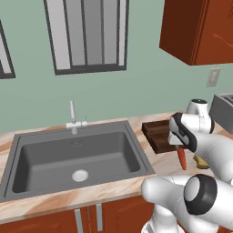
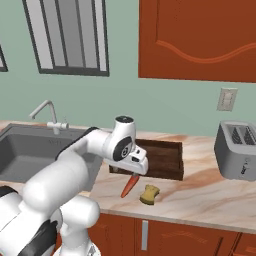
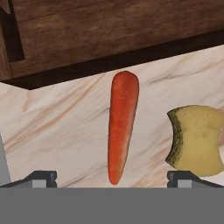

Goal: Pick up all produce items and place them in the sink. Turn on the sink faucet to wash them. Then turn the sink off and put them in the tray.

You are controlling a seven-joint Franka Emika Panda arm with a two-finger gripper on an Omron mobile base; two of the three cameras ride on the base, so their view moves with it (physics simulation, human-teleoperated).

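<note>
The marbled beige counter [image 1: 54,200] carries everything, and the large dark grey rectangular sink [image 1: 73,157] set into it holds no produce, its slim pale silver faucet [image 1: 73,119] showing no water running. Beside the sink's right end sits the dark brown wooden-looking tray [image 2: 160,159], also bare. So, by my judgement, the task is at its very start: picking, washing and traying are all left. The white arm's gripper [image 3: 112,178] hovers with jaws spread wide, holding nothing, above the slim red-orange tapered carrot [image 3: 121,127]. It lies flat on the counter just in front of the tray, matte and finely textured, beside a small yellow sponge [image 3: 196,139].
</note>
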